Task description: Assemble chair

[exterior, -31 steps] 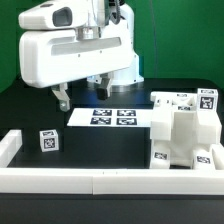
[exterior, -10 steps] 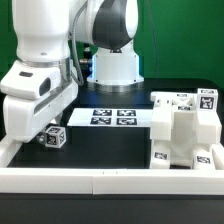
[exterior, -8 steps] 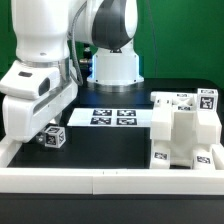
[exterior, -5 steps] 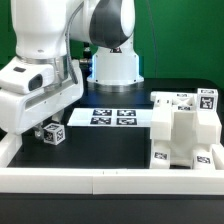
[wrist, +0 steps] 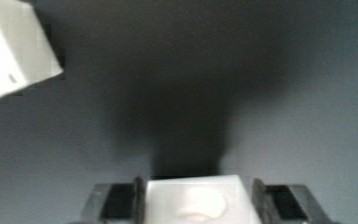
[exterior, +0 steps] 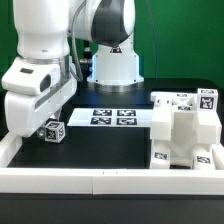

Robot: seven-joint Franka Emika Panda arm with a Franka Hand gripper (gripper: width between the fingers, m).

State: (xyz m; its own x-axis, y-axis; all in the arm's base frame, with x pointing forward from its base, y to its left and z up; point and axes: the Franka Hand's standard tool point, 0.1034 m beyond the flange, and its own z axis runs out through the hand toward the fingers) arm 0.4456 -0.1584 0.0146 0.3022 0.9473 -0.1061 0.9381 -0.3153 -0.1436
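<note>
A small white block with a black-and-white tag hangs just above the black table at the exterior view's left. My gripper is shut on it, mostly hidden under the big white hand. In the wrist view the block fills the gap between the two dark fingers, touching both. The partly built chair, a blocky white body of tagged panels, stands at the exterior view's right, well apart from the gripper.
The marker board lies flat at mid-table behind the gripper. Low white border rails run along the front and the sides. A white surface shows at a corner of the wrist view.
The hand has come down to the block and shifted toward the exterior view's left. The jaws' width has narrowed.
</note>
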